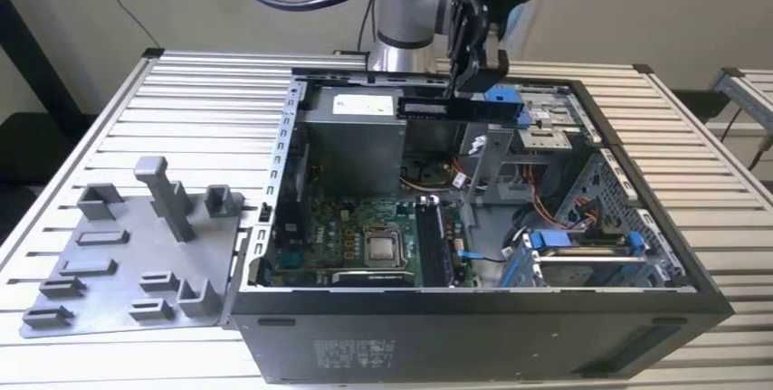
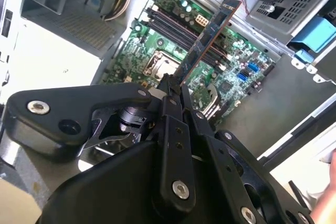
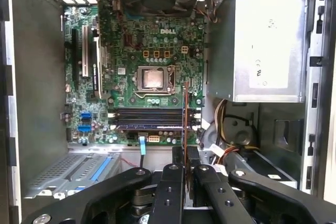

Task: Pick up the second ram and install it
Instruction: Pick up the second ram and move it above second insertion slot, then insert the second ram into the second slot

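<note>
Black linkage of the gripper (image 2: pixel 170 85) crowds the foreground in both wrist views, its jaws drawn narrow and clamped near the middle of the second ram (image 2: pixel 210 32), which juts out on both sides of the tips as a slim dark strip. In the first wrist view the second ram (image 3: pixel 186 114) appears edge-on, a thin line running away from the gripper (image 3: pixel 186 153). In the exterior view the gripper (image 1: pixel 457 91) hangs above the open computer case (image 1: pixel 483 318), holding the stick level at about the height of the case's top rim, clear of everything beneath. Directly below the held stick lies the green motherboard (image 3: pixel 131 40), and the long memory slots (image 3: pixel 149 114) run crosswise to the strip rather than in line with it. Just beyond the slots, farther from the gripper, sits the square processor socket (image 3: pixel 154 78). Off to one side of the tool stands the grey power supply (image 3: pixel 268 40). Blue drive clips (image 1: pixel 567 241) sit in the case toward the exterior view's right. Well apart from the gripper, toward the exterior view's left, a grey tray (image 1: pixel 121 254) rests on the slatted table (image 1: pixel 181 91).
</note>
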`<state>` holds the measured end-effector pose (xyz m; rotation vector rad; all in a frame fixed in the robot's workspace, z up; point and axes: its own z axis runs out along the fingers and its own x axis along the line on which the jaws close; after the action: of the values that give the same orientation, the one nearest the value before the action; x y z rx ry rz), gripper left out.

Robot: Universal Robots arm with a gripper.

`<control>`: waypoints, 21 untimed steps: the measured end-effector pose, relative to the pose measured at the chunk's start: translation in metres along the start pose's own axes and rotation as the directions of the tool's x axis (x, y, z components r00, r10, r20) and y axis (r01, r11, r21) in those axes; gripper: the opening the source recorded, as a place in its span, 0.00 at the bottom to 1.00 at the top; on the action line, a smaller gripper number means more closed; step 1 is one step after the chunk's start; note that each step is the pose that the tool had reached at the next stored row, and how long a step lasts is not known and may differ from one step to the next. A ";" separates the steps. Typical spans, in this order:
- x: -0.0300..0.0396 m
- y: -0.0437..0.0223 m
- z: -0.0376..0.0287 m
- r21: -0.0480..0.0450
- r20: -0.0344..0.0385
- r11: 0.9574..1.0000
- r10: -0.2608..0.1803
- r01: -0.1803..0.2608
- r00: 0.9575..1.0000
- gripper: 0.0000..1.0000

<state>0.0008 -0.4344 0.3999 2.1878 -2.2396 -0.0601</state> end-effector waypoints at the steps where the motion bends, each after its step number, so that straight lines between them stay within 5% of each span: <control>1: -0.0005 0.0000 0.0000 0.000 0.000 1.000 0.000 0.000 1.000 0.14; 21: -0.0022 0.0001 0.0000 0.001 0.001 1.000 0.027 -0.027 1.000 0.14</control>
<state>0.0008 -0.4321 0.3999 2.1578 -2.2692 -0.0602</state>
